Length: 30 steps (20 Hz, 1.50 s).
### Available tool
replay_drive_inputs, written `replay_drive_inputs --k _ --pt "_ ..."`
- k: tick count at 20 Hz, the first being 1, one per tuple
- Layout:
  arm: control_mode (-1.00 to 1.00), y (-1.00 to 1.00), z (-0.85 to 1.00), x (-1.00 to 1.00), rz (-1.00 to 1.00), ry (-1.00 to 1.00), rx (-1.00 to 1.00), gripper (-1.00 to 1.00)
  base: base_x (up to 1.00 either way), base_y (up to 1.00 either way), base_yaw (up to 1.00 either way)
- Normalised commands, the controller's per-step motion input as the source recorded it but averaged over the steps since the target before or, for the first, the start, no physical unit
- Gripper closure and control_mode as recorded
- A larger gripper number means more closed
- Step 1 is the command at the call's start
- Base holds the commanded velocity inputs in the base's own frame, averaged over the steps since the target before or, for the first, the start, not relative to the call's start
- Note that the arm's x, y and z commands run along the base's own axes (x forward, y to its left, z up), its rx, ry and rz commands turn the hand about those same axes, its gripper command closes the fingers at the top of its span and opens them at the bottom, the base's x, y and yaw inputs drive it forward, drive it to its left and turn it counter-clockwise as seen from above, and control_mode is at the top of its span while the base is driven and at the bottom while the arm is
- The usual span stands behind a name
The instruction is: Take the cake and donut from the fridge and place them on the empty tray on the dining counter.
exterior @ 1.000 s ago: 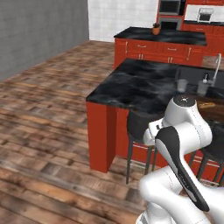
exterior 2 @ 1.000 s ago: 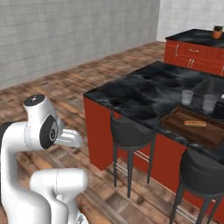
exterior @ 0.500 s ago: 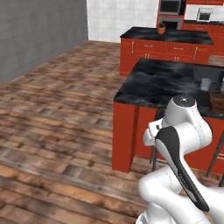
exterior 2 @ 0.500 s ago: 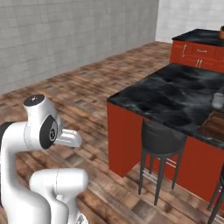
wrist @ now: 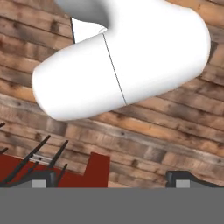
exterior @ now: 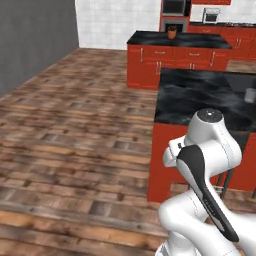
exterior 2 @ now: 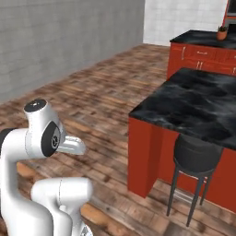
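Steer wide of the dining bench (exterior: 210,95) corner and stool (exterior 2: 197,154); claw (wrist: 109,177) open, empty, arm tucked.

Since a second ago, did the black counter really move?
No. The dining counter slid right in both base views together with the floor, so the base moved.
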Motion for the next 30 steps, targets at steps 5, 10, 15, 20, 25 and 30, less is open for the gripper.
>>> replay_drive_inputs --k 5,10,15,20,25,30 --pt "1.0 0.0 0.0 0.0 0.0 0.0 0.0 -1.0 0.43 0.85 -0.38" --pt "1.0 0.0 0.0 0.0 0.0 0.0 0.0 -1.0 0.51 0.85 -0.4" --pt "1.0 0.0 0.0 0.0 0.0 0.0 0.0 -1.0 0.56 0.82 -0.4" --pt "1.0 0.0 0.0 0.0 0.0 0.0 0.0 -1.0 0.6 0.82 -0.38" --pt "1.0 0.0 0.0 0.0 0.0 0.0 0.0 -1.0 0.67 0.78 -0.34" --pt "1.0 0.0 0.0 0.0 0.0 0.0 0.0 -1.0 0.73 0.78 -0.3"
